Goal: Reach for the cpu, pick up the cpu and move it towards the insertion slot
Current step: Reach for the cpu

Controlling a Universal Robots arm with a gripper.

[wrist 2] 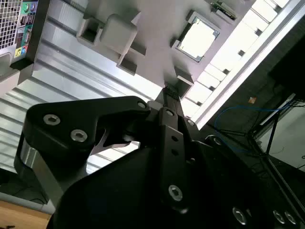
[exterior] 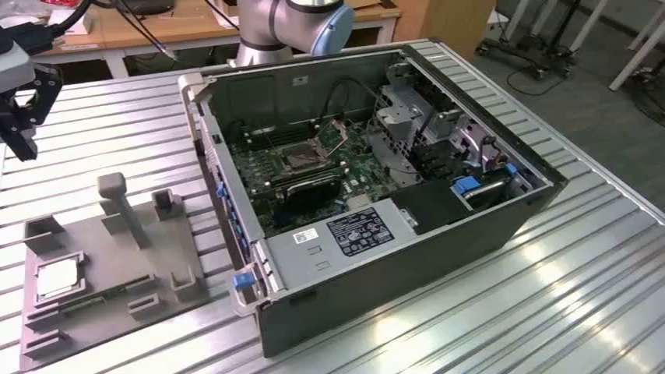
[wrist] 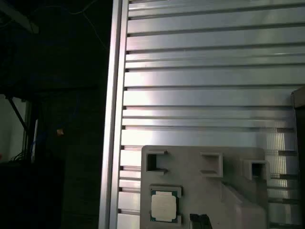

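Arm pose: arm (exterior: 280, 31) with a grey joint at top centre of the exterior view, behind the open computer case (exterior: 437, 257); wrist end out at the upper left corner.
Claw (exterior: 23, 142): black, hanging over the ribbed metal surface (exterior: 114, 132), pointing down; holding nothing visible, and cannot tell whether apart or together.
Claw to tray: well apart from the grey tray (exterior: 156, 261), up-frame of it.
Cpu (exterior: 58, 279): lower left of the exterior view, flat in a square recess of the tray, pale silvery top up.
Cpu axis: square, no long axis; edges parallel to the tray's edges.
Insertion slot (exterior: 299, 160): centre of the frame, silver-framed on the green board inside the case, well apart from cpu and claw.
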